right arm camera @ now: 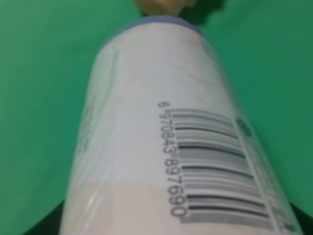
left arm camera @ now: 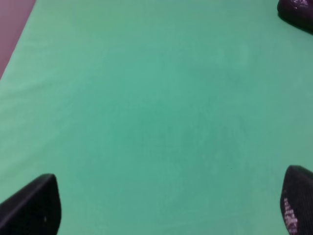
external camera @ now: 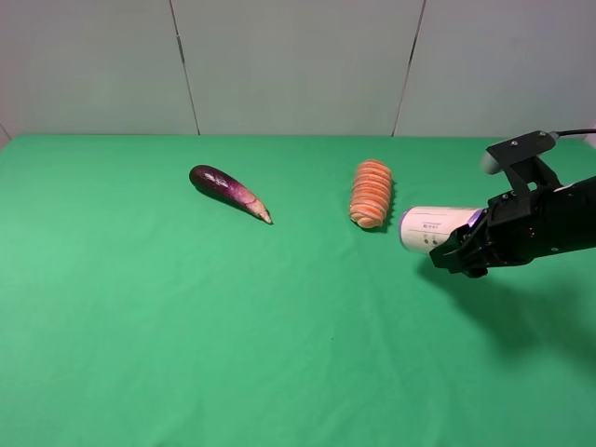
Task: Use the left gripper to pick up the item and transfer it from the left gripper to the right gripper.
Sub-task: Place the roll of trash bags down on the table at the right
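Can (external camera: pixel 433 228) (end-on) pinched in right gripper (external camera: pixel 463 250) jaws; left gripper (left arm camera: pixel 166 208) jaws spread

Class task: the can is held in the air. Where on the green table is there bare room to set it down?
Bare cloth lies in front of the eggplant and bread roll, and left of the eggplant. It is crowded where the right gripper holds the can beside the bread roll.

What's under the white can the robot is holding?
Only bare green table: the can hangs above it in the right gripper. The bread roll lies beside it, not under. The can's right end is covered by the gripper.
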You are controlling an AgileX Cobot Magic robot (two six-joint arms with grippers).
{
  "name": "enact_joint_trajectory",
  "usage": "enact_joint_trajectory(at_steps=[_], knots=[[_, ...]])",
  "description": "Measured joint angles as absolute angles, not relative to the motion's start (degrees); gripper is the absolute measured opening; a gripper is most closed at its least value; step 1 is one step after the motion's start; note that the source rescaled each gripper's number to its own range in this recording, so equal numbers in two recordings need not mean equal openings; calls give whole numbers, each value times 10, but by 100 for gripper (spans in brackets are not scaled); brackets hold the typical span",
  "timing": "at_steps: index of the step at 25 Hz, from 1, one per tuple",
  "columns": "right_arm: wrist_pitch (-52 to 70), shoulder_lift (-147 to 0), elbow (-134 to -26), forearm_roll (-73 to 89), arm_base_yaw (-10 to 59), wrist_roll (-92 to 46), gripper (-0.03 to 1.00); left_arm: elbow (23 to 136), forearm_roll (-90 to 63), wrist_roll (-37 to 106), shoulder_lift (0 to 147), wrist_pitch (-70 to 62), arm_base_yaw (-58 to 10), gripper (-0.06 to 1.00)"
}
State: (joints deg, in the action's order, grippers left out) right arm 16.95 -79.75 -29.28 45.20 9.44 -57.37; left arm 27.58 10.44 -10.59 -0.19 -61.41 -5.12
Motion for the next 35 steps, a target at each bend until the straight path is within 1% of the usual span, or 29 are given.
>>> enact_joint_trajectory(at_steps=[12, 30, 31, 32, 33, 34, 35], knots=[[141, -868, -293, 453, 94, -572, 1, 276, 104, -106, -2, -614, -51, 70], [139, -869, -293, 453, 94, -572, 2, 276, 104, -106, -2, -614, -51, 70], [139, -869, -293, 453, 94, -569, 21, 276, 104, -106, -2, -614, -51, 70], [137, -869, -293, 453, 94, -565, 48, 276, 104, -106, -2, -614, -51, 70], [132, -869, -293, 453, 94, -561, 69, 276, 104, -106, -2, -614, -51, 70], [127, -869, -293, 453, 94, -555, 82, 276, 104, -106, -2, -614, -51, 70], [125, -869, -293, 453, 94, -551, 88, 276, 104, -106, -2, -614, -51, 70]])
